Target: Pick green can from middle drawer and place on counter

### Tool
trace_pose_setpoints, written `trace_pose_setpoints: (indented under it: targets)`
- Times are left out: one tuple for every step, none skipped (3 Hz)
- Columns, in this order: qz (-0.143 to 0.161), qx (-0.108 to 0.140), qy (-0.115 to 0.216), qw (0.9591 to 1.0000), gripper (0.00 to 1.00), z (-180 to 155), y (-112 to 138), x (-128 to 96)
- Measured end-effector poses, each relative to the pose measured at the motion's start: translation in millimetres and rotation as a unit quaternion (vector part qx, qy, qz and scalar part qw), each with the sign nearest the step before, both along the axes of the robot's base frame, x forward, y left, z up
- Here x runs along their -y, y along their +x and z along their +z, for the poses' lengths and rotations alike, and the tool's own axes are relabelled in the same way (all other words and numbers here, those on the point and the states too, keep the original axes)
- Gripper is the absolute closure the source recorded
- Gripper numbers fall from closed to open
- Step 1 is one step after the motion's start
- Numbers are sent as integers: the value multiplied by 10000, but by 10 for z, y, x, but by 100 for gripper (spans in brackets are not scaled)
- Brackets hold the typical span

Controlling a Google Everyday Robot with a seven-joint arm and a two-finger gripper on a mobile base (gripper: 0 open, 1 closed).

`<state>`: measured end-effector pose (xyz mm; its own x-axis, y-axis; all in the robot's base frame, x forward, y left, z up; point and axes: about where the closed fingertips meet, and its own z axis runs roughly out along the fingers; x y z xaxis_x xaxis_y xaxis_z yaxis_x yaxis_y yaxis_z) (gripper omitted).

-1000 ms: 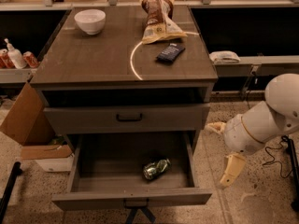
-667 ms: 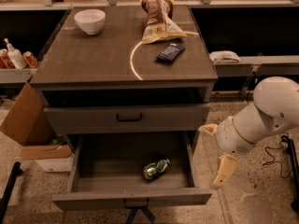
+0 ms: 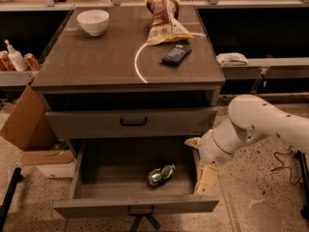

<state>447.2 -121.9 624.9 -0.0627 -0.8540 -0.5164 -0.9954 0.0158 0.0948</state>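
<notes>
Only one green can (image 3: 161, 175) in middle drawer (image 3: 135, 207); pincer (image 3: 204, 179) by its wall, state unclear.

Seen from my remote desk: the white-and-cream tool (image 3: 199, 159), its fingers parted, hangs at the right wall of the grey-brown middle drawer (image 3: 135, 206), where the shiny green can (image 3: 161, 175) glints. The grey-brown wood-grain tabletop (image 3: 96, 62) carries a pale arc mark, a white bowl (image 3: 93, 21) and a brown-and-yellow snack bag (image 3: 164, 21). Red cans (image 3: 30, 61) show at left, above the speckled beige floor (image 3: 260, 197).
</notes>
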Motion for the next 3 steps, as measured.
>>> trace_pose_setpoints:
  targets:
    - [0, 0, 0, 10000, 0, -3, 0, 1]
    - [73, -43, -53, 9999, 0, -583, -37, 124]
    - [281, -8, -124, 9995, 0, -1316, -47, 167]
